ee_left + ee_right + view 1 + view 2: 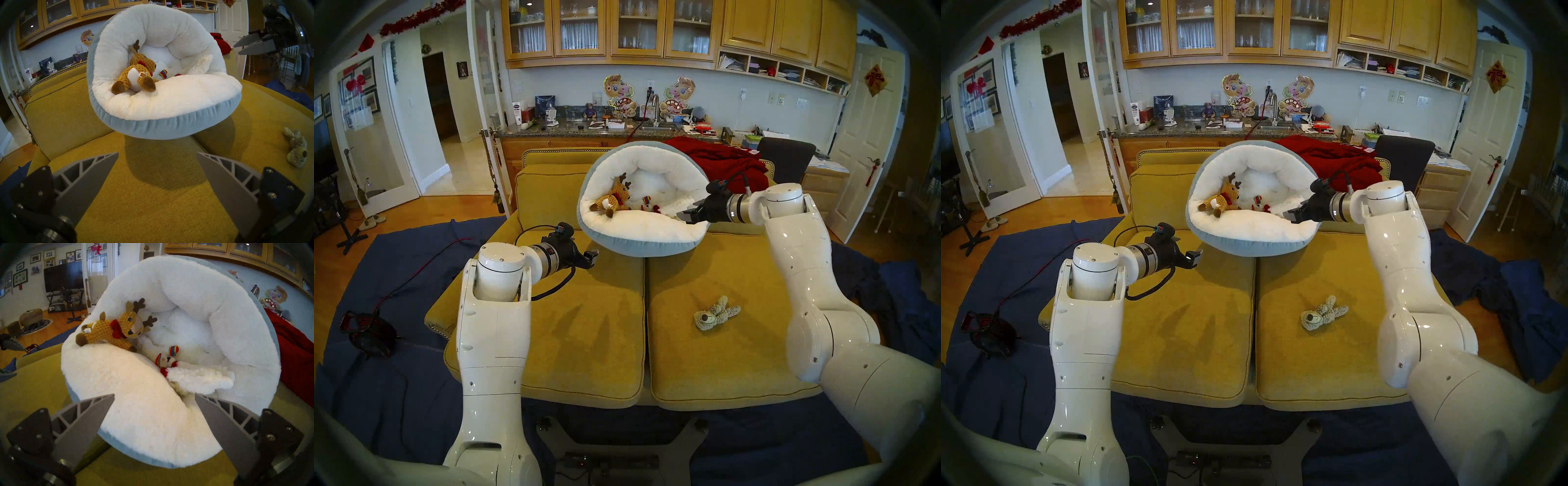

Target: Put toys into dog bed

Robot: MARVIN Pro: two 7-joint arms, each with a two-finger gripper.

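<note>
Head stereo left view: left gripper [593,257] is hovering released and empty over the left sofa cushion [551,325]. Dog bed [636,242] is sitting tilted at the far middle, cradling the brown reindeer [612,200], the white-and-rainbow toy [648,207] and a fluffy white toy [200,378]. Right gripper [687,215] is hanging released over the bed's right rim, and the grey-beige floppy toy [716,312] is lying on the near right cushion [721,356].

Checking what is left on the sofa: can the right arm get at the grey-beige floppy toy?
Probably yes. The grey-beige floppy toy lies alone on the bare sofa cushion, and the right gripper is open and empty.
</note>
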